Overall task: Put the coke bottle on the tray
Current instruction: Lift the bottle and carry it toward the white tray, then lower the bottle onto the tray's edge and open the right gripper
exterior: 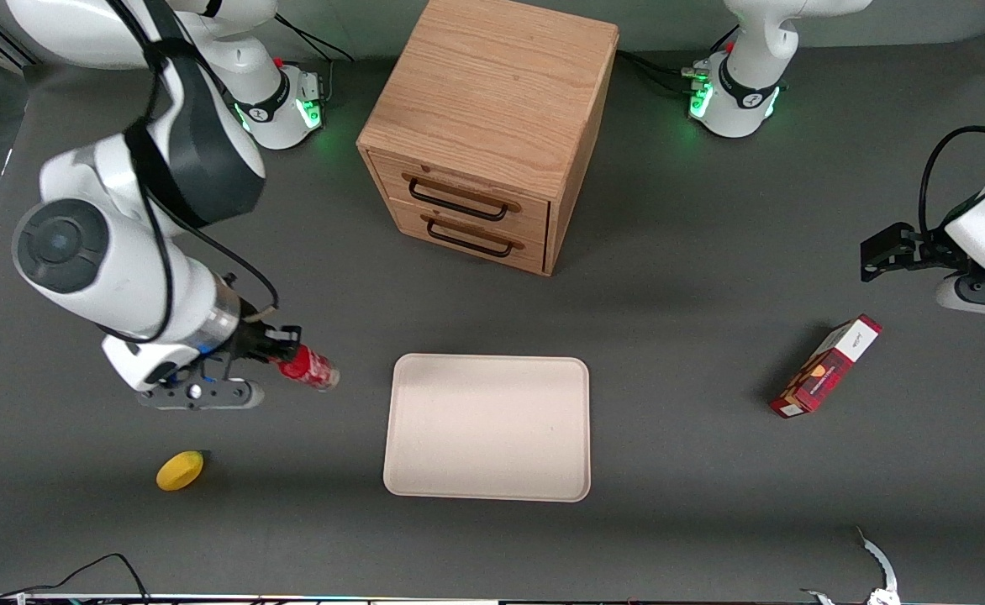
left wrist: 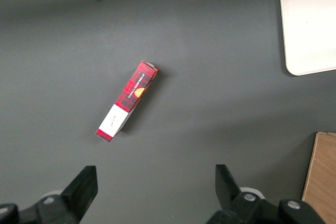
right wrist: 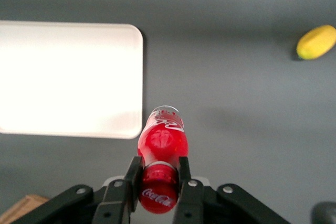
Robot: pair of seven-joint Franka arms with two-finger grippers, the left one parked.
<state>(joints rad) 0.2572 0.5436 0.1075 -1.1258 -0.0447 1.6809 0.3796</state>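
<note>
beside the tray point(exterior: 487, 428), my gripper point(right wrist: 159, 181) clamps the coke bottle point(exterior: 308, 367) near its cap, lifted; placement on tray remains.

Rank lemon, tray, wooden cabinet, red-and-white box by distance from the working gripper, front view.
The gripper is shut on the coke bottle.
1. Lemon, nearer the camera than the gripper.
2. Tray, mid-table.
3. Wooden cabinet, farther from the camera.
4. Red-and-white box, toward the parked arm's end.

Dark grey matte counter point(exterior: 677, 353), wooden two-drawer cabinet point(exterior: 492, 126) standing far from the camera, black handles, soft even light
</note>
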